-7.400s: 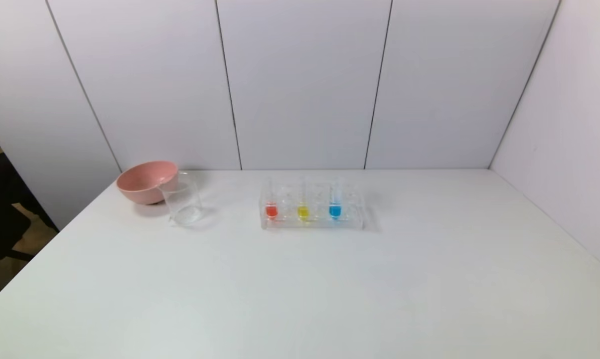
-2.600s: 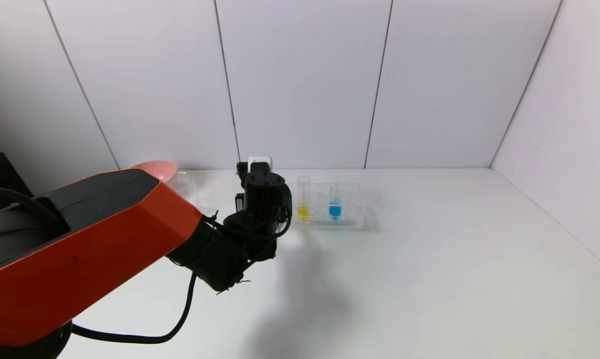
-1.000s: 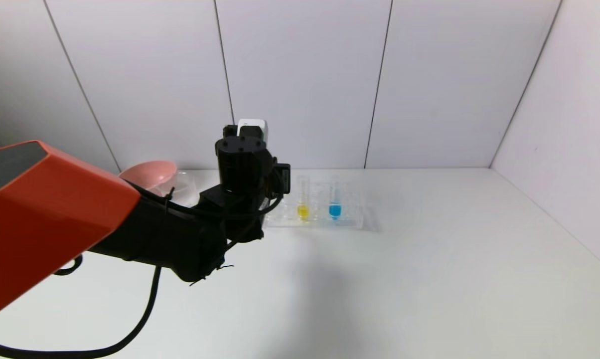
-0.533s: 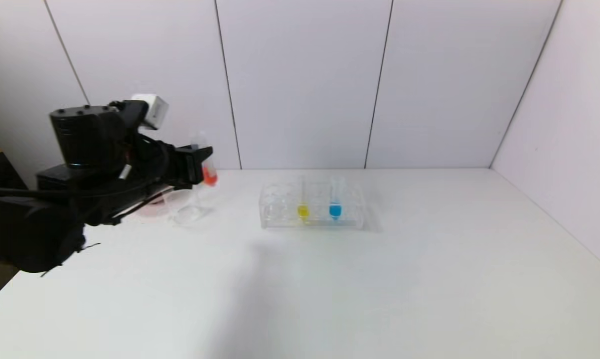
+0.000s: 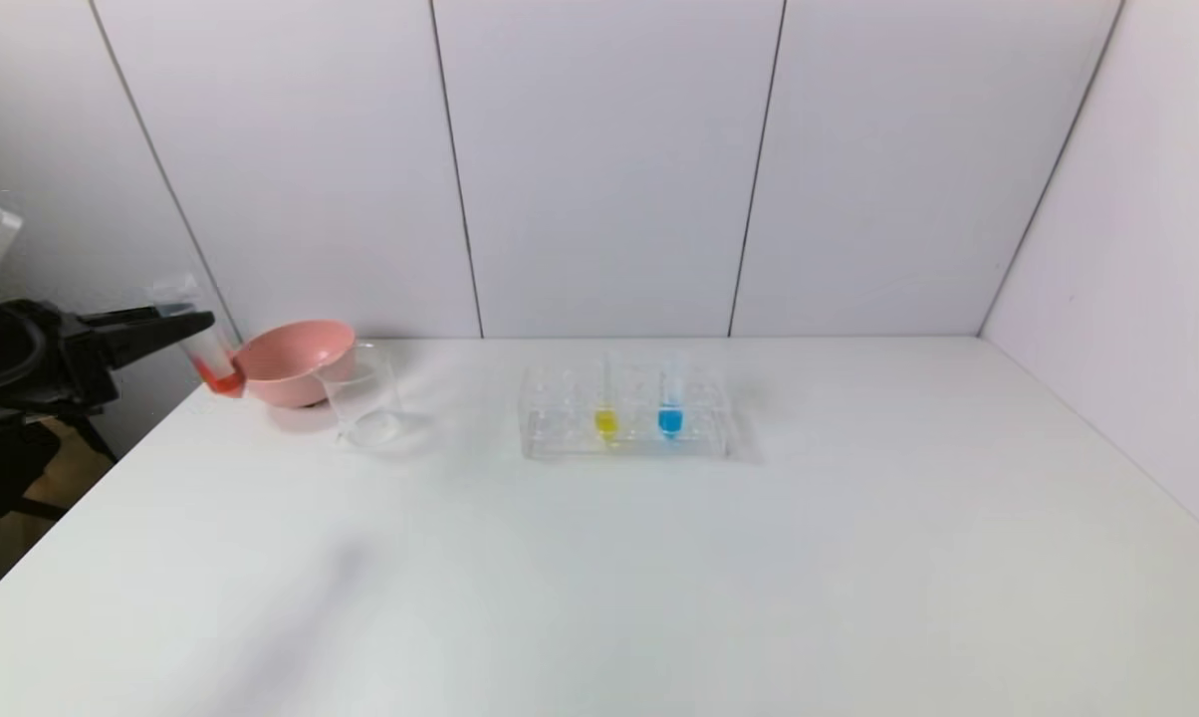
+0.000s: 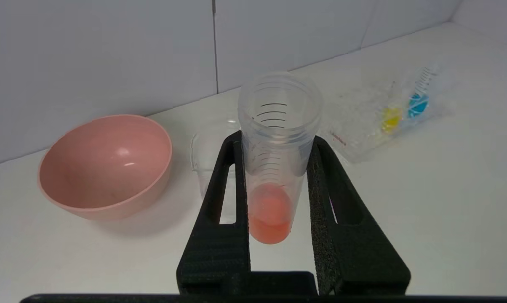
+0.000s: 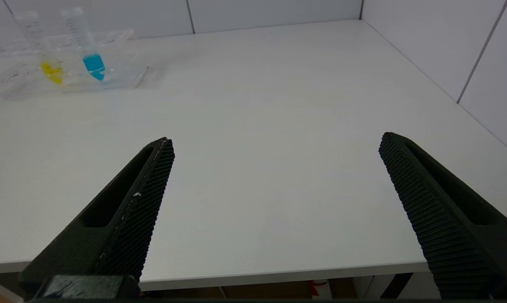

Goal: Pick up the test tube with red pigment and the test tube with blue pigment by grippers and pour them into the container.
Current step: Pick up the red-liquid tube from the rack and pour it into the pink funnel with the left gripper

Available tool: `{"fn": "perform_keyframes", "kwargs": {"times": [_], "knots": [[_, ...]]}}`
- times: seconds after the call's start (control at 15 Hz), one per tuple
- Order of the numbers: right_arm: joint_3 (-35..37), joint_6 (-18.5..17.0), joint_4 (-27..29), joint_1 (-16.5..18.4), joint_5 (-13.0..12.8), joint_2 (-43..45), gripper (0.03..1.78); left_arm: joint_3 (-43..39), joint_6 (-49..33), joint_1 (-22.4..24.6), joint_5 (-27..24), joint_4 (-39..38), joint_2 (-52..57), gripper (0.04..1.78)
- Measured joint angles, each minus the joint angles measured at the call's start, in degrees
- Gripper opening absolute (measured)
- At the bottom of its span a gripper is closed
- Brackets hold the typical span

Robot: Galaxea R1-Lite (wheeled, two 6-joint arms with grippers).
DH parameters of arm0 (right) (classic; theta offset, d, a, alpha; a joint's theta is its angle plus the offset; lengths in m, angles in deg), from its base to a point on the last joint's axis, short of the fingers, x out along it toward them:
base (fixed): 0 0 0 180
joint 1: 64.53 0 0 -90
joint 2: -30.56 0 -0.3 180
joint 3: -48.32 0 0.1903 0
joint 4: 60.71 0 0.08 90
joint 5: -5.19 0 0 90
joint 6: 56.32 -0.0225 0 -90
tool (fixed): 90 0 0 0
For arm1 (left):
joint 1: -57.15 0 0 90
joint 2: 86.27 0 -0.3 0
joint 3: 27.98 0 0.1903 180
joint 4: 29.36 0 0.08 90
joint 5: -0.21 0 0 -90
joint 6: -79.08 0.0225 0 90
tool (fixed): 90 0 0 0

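From the head view, your left gripper (image 5: 186,324) is clamped on the test tube with red pigment (image 5: 208,351) at the table's far-left edge, left of the pink bowl (image 5: 291,360), so bring it right over the container (image 5: 363,395) before tipping. In the left wrist view, the tube (image 6: 274,160) sits near upright between both fingers (image 6: 220,202), open mouth up, tapered tip down; tilt slowly. In the right wrist view, your right gripper (image 7: 274,143) hangs wide apart above the table's near edge, the test tube with blue pigment (image 7: 87,46) standing in the rack (image 7: 123,71).
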Motion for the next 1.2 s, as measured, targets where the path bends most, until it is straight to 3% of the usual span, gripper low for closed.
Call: {"fn": "perform_keyframes", "kwargs": {"times": [0.13,0.4,0.67,0.87,1.2], "knots": [[0.0,0.0,0.0,0.0,0.0,0.0,1.77,0.5,2.6,2.4,-4.6,0.1,-2.3,0.42],[0.0,0.0,0.0,0.0,0.0,0.0,1.77,6.0,2.9,2.2,-3.8,3.2,-7.1,0.42],[0.0,0.0,0.0,0.0,0.0,0.0,1.77,18.4,7.8,-0.9,-0.2,20.8,-10.4,0.42],[0.0,0.0,0.0,0.0,0.0,0.0,1.77,29.7,13.0,-4.6,6.6,38.0,-13.2,0.42],[0.0,0.0,0.0,0.0,0.0,0.0,1.77,47.1,25.4,-10.6,24.1,66.5,-19.0,0.42]]}}
